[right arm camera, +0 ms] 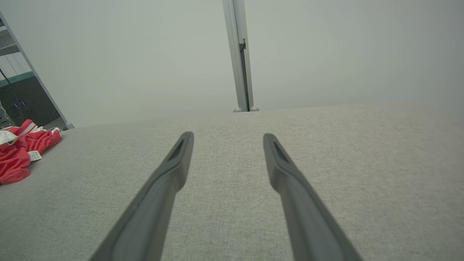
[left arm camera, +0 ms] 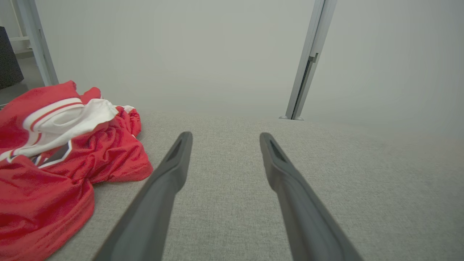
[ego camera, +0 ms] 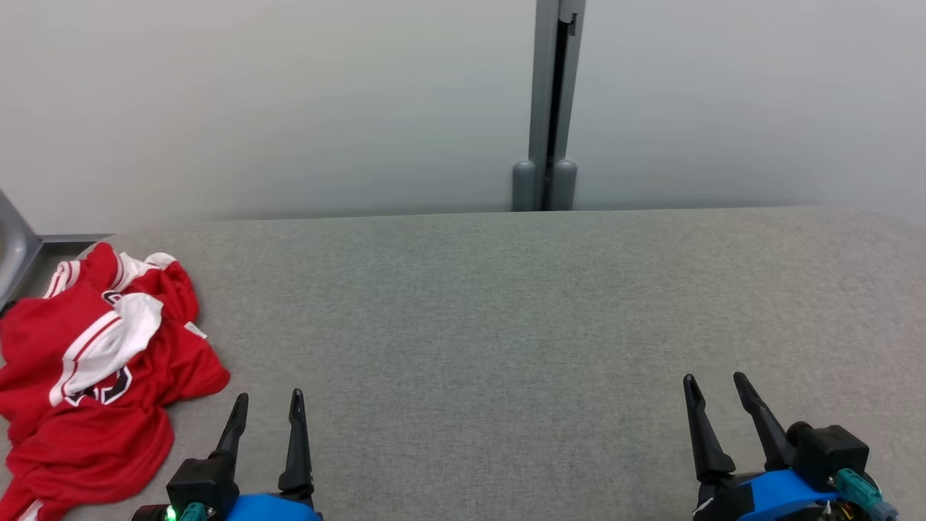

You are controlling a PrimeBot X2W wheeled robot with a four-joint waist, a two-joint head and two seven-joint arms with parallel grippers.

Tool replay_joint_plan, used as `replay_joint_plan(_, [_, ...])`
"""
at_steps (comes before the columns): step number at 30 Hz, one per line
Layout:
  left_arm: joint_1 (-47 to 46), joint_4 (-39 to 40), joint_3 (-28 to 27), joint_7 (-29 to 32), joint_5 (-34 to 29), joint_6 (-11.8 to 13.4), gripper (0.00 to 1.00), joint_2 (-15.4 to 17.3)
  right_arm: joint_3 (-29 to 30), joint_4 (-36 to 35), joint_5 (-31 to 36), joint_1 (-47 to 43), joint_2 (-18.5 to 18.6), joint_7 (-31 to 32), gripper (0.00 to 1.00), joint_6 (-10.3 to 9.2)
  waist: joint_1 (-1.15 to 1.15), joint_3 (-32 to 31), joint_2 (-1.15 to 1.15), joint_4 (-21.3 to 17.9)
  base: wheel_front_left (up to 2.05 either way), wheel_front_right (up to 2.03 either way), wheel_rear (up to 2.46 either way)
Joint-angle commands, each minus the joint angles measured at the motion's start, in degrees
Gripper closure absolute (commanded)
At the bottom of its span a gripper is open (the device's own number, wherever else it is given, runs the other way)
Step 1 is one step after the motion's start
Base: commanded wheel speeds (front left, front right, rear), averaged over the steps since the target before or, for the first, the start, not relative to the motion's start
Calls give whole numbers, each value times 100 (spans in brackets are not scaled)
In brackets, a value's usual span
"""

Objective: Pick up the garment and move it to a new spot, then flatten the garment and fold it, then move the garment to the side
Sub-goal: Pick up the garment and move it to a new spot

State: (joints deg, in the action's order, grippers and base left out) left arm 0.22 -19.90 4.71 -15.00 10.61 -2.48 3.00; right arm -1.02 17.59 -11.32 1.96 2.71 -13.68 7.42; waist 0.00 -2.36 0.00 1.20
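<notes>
Nearest to me, my left claw (ego camera: 269, 395) is at the near-left of the surface (ego camera: 506, 325). Its two dark fingers are spread wide apart and it has hold of nothing. Its own wrist view shows the same gap over grey cloth. My right claw (ego camera: 715, 377) is at the near-right, likewise spread wide and holding nothing. Both claws point toward the far edge and are well apart from each other.

The garment (ego camera: 145, 362) lies in a crumpled heap along the left edge of the surface, just left of my left claw and apart from it. It is a red jersey with white panels, red-and-white stripes and a dark-edged emblem partly lost in the folds. A small white tag (ego camera: 194, 331) pokes out on its right side. The heap runs from the near-left corner back along the left edge, well apart from my right claw.

Past the claws the grey woven surface lies flat to its far edge. At the far left, behind the garment, a grey metal frame (ego camera: 18, 253) slants up. Beyond the far edge stands a pale wall (ego camera: 289, 108), split right of centre by an upright grey post (ego camera: 553, 108) with two rounded feet.
</notes>
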Motion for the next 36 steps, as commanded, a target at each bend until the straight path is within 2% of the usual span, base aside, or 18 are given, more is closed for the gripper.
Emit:
replay_joint_plan(1, [-38,39,6,-29,12,25,0,25,26,-28,17,-67,32,-10,0,13,0,34,0,129,0,0,0])
replay_joint_plan(9, [15,92,-14,-28,15,42,0,99,62,-45,-38,-126,30,-17,0,13,0,37,0,1025,0,0,0])
replay_joint_plan(11, [29,95,-25,-28,26,56,0,114,50,-34,-50,-119,31,-21,0,13,0,34,0,1134,0,0,0])
replay_joint_plan(17, [94,177,-76,18,43,124,0,203,-13,52,-134,-67,31,-56,0,13,0,25,0,1893,0,0,0])
replay_joint_plan(27, [182,274,-91,73,103,171,0,290,-57,148,-83,1,31,-94,0,13,0,37,0,2405,0,0,0])
replay_joint_plan(36, [185,339,-85,95,168,221,0,322,-63,197,-16,43,32,-104,0,12,0,79,0,2406,0,0,0])
